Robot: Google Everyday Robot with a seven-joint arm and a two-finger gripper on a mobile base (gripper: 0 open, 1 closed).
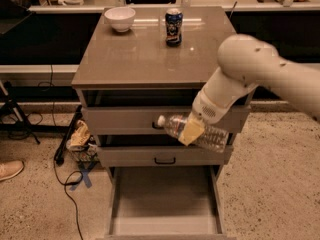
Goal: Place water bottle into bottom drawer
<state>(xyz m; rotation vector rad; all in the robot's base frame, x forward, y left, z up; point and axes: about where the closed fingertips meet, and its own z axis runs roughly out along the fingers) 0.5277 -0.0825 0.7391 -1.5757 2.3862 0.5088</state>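
The water bottle (205,134), clear ribbed plastic with a white cap pointing left, lies sideways in my gripper (191,131). The gripper is shut on the bottle's middle and holds it in the air in front of the two upper drawers, off the cabinet top. The bottom drawer (165,204) is pulled out below, a wide shallow grey tray with a bare floor. The bottle hangs above the drawer's back right part. My white arm (250,69) reaches in from the right.
On the cabinet top (145,49) stand a white bowl (120,18) at the back left and a dark blue drink can (173,27) at the back middle. Cables and a crumpled bag (80,136) lie on the floor left of the cabinet. A shoe (10,170) shows at far left.
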